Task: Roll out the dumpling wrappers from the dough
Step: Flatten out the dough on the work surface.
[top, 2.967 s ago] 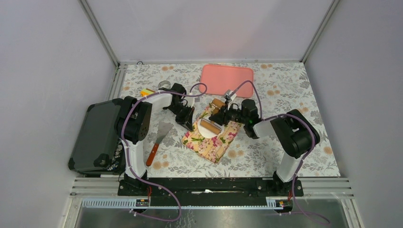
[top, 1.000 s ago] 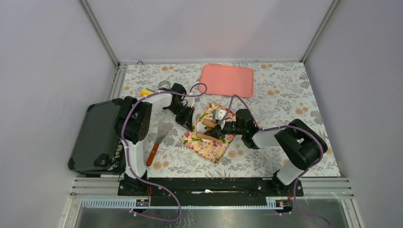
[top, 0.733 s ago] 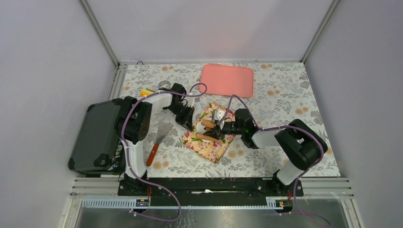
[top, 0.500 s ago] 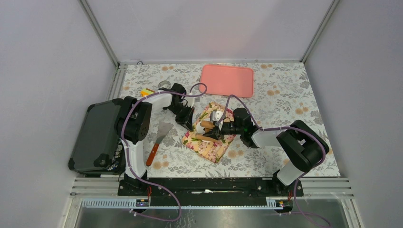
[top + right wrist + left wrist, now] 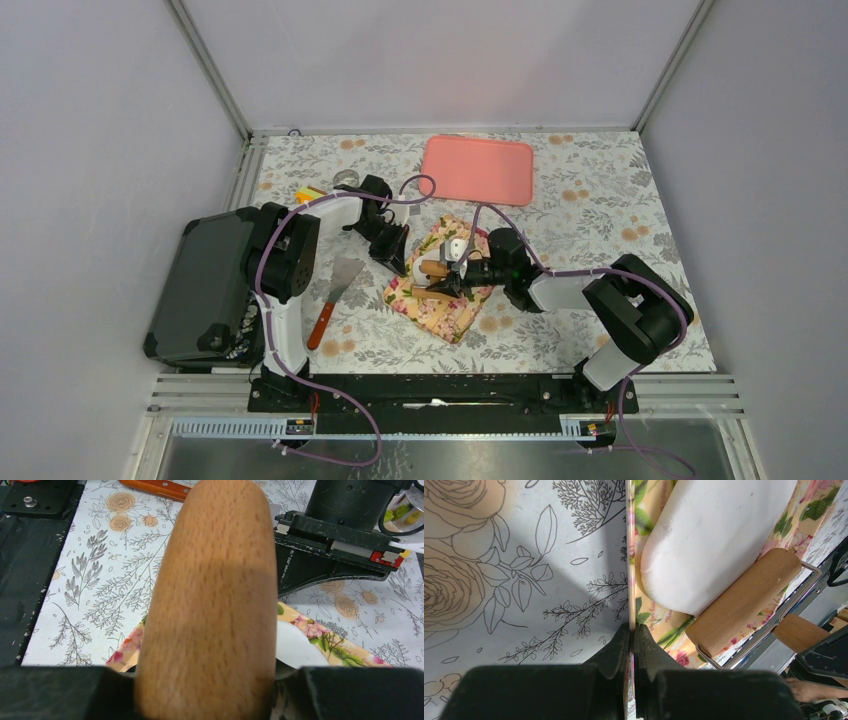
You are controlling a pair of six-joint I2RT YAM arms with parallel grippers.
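Observation:
The dough [image 5: 709, 545] is a flat white sheet on a floral mat [image 5: 452, 312]; it also shows in the top view [image 5: 424, 281] and the right wrist view [image 5: 293, 648]. My right gripper [image 5: 456, 274] is shut on the wooden handle [image 5: 215, 595] of the rolling pin, whose roller [image 5: 744, 601] rests on the near edge of the dough. My left gripper [image 5: 631, 630] is shut on the mat's left edge [image 5: 644, 510], seen also in the top view [image 5: 397, 254]. No round dumpling wrappers are in view.
A pink tray [image 5: 478, 168] lies at the back. A spatula [image 5: 335, 295] with an orange handle lies left of the mat. A black case [image 5: 200, 285] stands at the far left. A clear glass cup and a yellow object [image 5: 308, 195] sit behind my left arm.
My right gripper has drawn the rolling pin from the mat's far side toward the near left over the dough. My left gripper has held still on the mat edge.

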